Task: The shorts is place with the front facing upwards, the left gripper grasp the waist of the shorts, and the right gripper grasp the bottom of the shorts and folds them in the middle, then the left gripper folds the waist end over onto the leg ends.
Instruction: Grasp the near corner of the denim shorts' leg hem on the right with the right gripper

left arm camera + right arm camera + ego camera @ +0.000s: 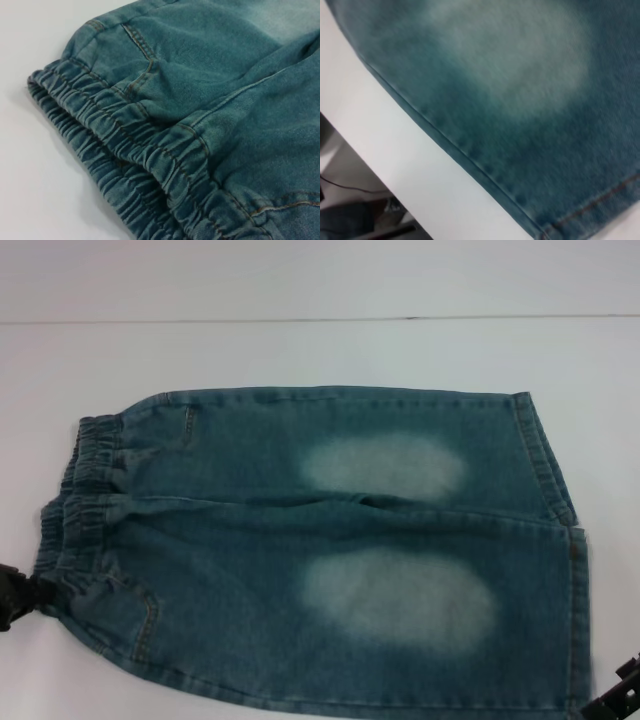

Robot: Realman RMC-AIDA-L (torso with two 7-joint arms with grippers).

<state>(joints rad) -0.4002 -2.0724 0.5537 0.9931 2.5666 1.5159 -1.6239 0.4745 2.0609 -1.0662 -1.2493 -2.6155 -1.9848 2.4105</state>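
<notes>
Blue denim shorts (330, 550) with two faded patches lie flat and front up on the white table (300, 350). The gathered elastic waist (75, 500) is at the left, and the bottom of the shorts (560, 540), two stitched leg hems, is at the right. My left gripper (12, 595) shows as a black claw at the near corner of the waist. My right gripper (612, 700) sits by the near corner of the hem. The left wrist view is filled by the puckered waist (125, 150). The right wrist view shows the shorts' near leg (520, 100) and its side seam.
In the right wrist view the table's front edge (395, 150) runs close beside the shorts' seam. Below that edge are the floor, a cable and a bundle of bluish cloth (345, 220). Bare table lies behind the shorts.
</notes>
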